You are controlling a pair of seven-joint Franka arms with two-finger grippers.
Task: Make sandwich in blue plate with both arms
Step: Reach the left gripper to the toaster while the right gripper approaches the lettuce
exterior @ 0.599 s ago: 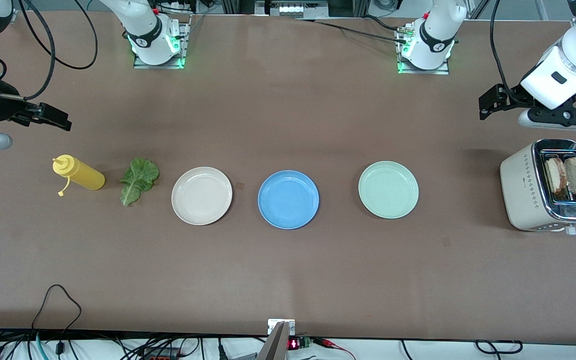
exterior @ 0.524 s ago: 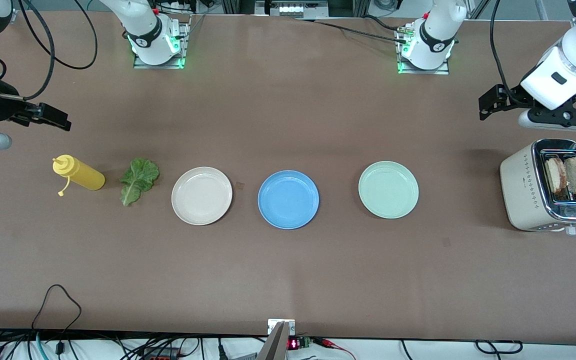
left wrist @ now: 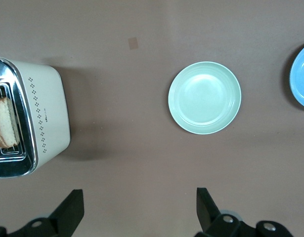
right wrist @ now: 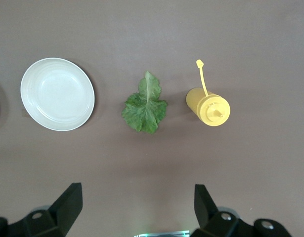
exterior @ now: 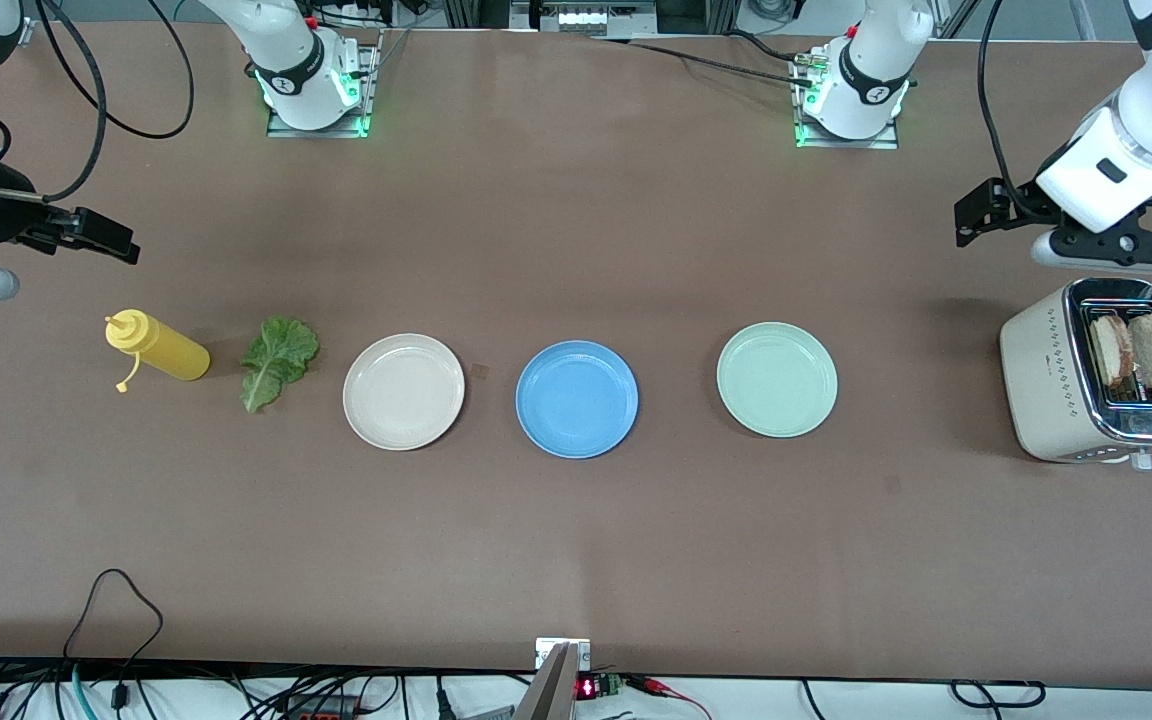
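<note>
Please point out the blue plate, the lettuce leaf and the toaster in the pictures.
blue plate (exterior: 576,399): front view, bare middle.
lettuce leaf (exterior: 277,360): front view, middle of the leaf.
toaster (exterior: 1048,375): front view, cream side wall.

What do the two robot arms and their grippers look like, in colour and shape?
Both arms are glossy white with black joint rings, but the right arm is silver near its gripper. The left arm and the right arm stand on bases lit green, with black cables looping beside them. The left gripper and the right gripper are matte black, each with two blunt, wedge-shaped fingers; round screws show on their bodies.
</note>
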